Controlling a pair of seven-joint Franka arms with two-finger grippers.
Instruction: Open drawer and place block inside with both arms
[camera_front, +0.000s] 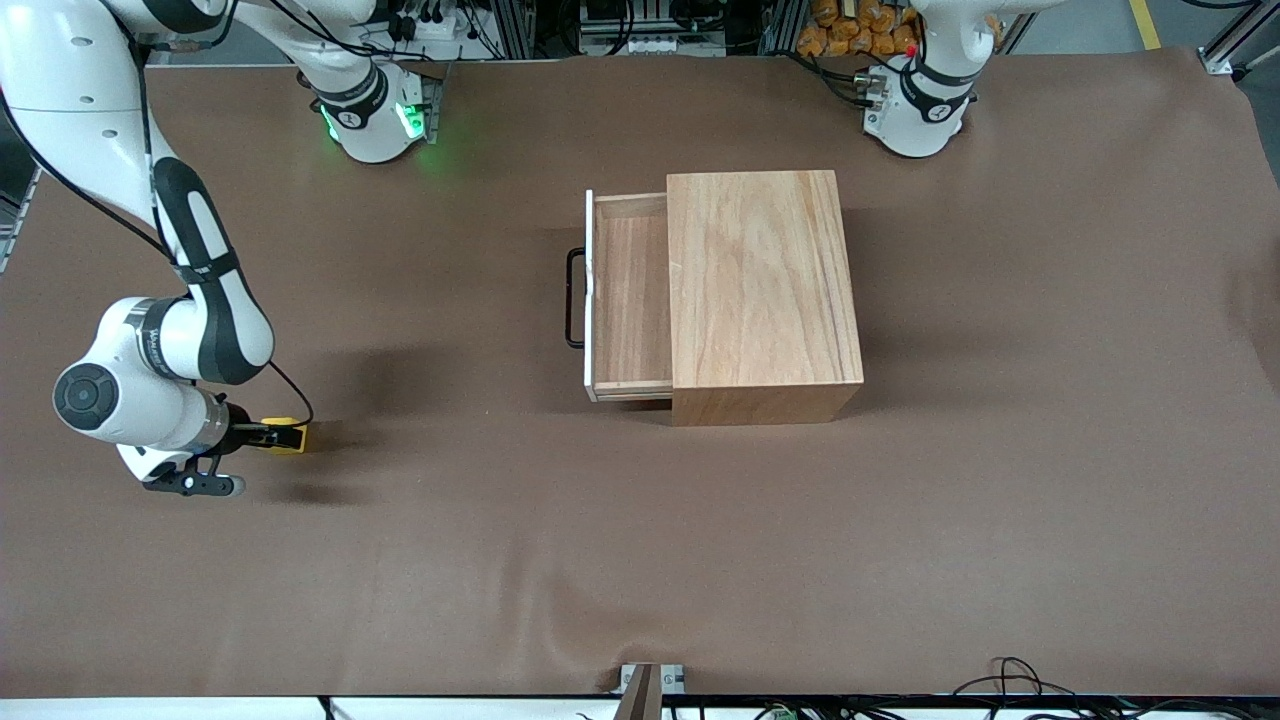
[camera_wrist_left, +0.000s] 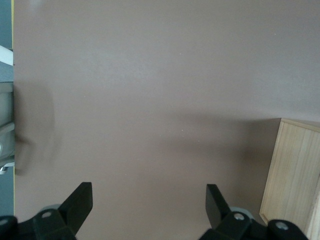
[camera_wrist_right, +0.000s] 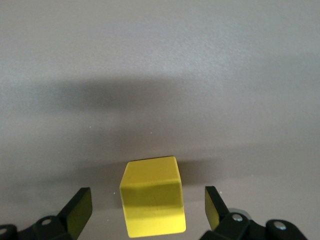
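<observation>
Sitting on the brown table cover (camera_front: 700, 560) toward the right arm's end, the yellow block (camera_front: 290, 436) rests flat on the surface, nearer the front camera than the wooden box (camera_front: 765, 290) and well apart from it. Right gripper (camera_front: 268, 436) is down low at the block, fingers spread wide; in the right wrist view the block (camera_wrist_right: 152, 195) lies between the 2 fingertips (camera_wrist_right: 79, 210) with a gap on each side, so not touching, not gripped. Right arm (camera_front: 195, 300) reaches from its base with the green light, bent at the elbow, wrist turned sideways. Drawer (camera_front: 630, 300) is already slid out of the box, toward the right arm's end, its light-wood floor bare, white front edge and black loop handle (camera_front: 575, 298) showing. Left gripper (camera_wrist_left: 149, 210) shows only in the left wrist view, fingers wide apart with nothing between them, hanging over bare table cover with an edge of the wooden box (camera_wrist_left: 295, 175) in sight. Only the left arm's base (camera_front: 915, 105) appears in the front view; the arm is moving.
</observation>
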